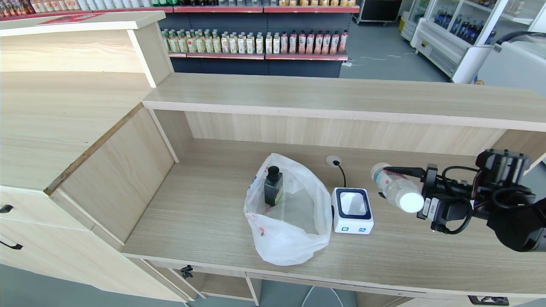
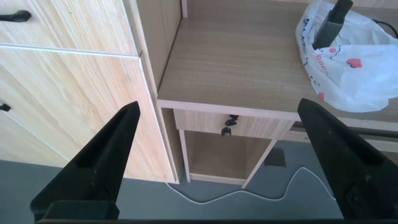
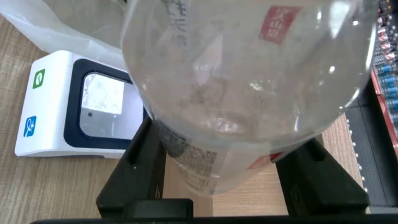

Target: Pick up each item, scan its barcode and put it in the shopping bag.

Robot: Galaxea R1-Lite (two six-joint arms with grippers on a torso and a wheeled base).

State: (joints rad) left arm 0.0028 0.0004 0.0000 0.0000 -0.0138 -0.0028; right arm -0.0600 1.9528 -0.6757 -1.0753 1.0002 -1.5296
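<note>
Right claw (image 1: 392, 183): clamped around a clear bottle (image 1: 403, 194), held sideways in the air.
Left claw (image 2: 219, 104): fingers spread wide, nothing between them; it hangs low, off the counter's (image 1: 204, 213) near left corner.
Scanner (image 1: 352, 209): just to the left of the right claw and below it, glass window facing up.
Shopping bag (image 1: 281, 238): beyond the scanner from the right claw, touching the scanner's far side, mouth open.
Done: a dark bottle (image 1: 273, 186) stands upright inside the bag.
In hand: the clear bottle is probably awaiting its scan, as it is beside the window, not over it.
Left: scan it, then carry it left into the bag.
Writing: the clear bottle has a red patch and fine dark print, the scanner two small icons, and the bag red marks.
</note>
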